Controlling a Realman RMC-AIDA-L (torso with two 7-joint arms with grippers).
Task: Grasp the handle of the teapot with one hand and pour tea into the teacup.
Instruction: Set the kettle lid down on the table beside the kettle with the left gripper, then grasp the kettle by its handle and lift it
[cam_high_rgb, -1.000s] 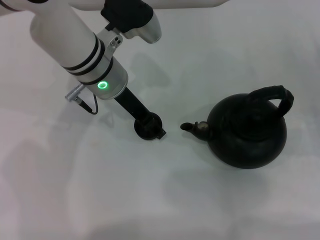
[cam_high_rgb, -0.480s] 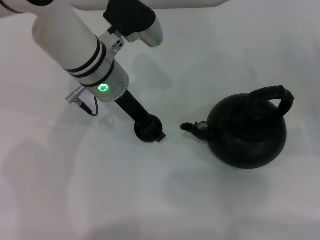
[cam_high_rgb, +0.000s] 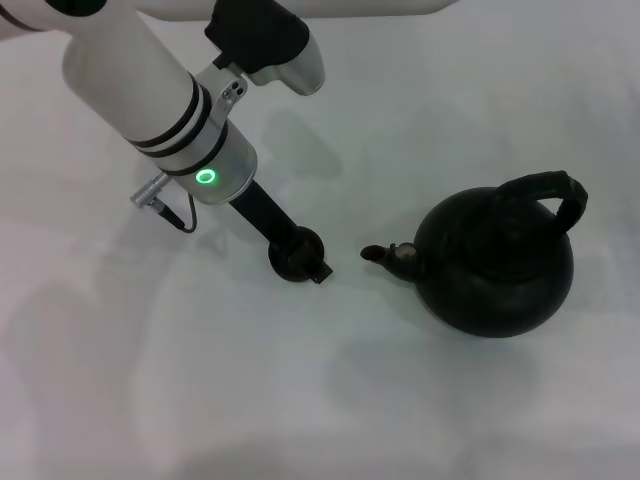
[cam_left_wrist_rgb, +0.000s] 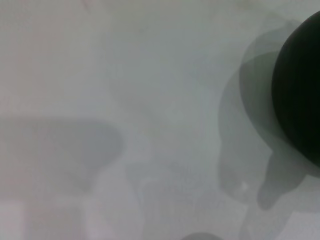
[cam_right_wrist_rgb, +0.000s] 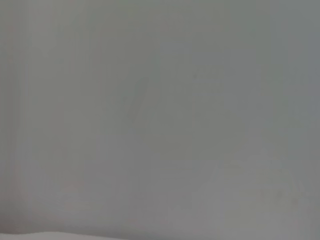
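The round matte black teapot (cam_high_rgb: 495, 270) stands on the white table at the right, its black-tipped spout (cam_high_rgb: 385, 255) pointing left toward the teacup. Its thick black arched handle (cam_high_rgb: 555, 190) rises at the far right side and nothing touches it. The small dark teacup (cam_high_rgb: 290, 262) sits just left of the spout. My left gripper (cam_high_rgb: 305, 262) reaches down from the upper left and lies right over the teacup, partly covering it. The left wrist view shows part of the teapot's black body (cam_left_wrist_rgb: 300, 90). My right gripper is out of view.
The white table (cam_high_rgb: 150, 380) stretches bare in front and to the left. My left arm's white forearm (cam_high_rgb: 150, 90) with a green light crosses the upper left. The right wrist view shows only a blank grey backdrop with a white edge at the bottom.
My left arm has barely moved. The teapot has not moved.
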